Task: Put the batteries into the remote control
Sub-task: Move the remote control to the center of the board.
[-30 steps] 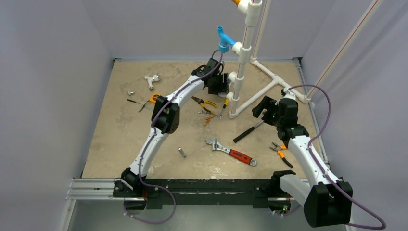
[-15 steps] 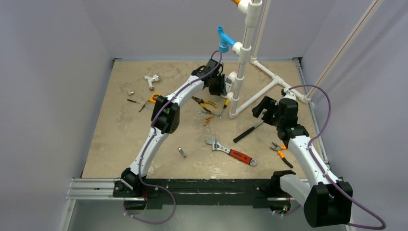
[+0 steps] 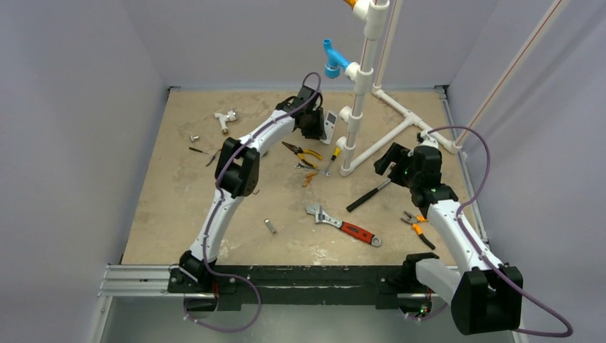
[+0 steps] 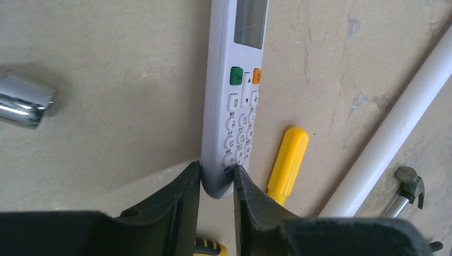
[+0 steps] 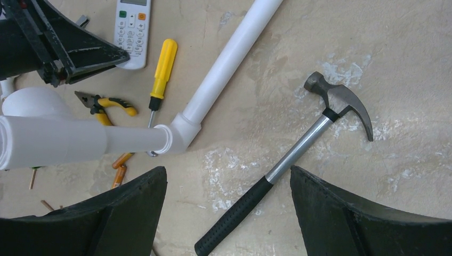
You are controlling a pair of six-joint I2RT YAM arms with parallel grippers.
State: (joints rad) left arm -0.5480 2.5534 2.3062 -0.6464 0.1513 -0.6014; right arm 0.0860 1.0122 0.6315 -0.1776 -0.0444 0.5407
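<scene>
The white remote control point(image 4: 234, 106) lies buttons up at the far middle of the table, next to the pipe stand; it also shows in the top view point(image 3: 330, 123) and the right wrist view point(image 5: 132, 32). My left gripper point(image 4: 217, 176) is shut on its near end, one finger on each long edge. The two orange batteries point(image 5: 120, 166) lie side by side on the table nearer the arms, also seen from the top point(image 3: 309, 179). My right gripper point(image 5: 228, 176) is open and empty above the hammer's handle, seen from the top on the right point(image 3: 389, 158).
A white PVC pipe frame point(image 3: 357, 107) stands just right of the remote. A yellow screwdriver point(image 4: 288, 160), yellow-handled pliers point(image 3: 304, 152), a hammer point(image 5: 298, 154), a red-handled wrench point(image 3: 343, 225) and a small silvery cylinder point(image 3: 270, 226) lie around the middle.
My left arm has swung a little left and farther away, and the remote now shows to the right of its gripper. The right arm has not moved.
</scene>
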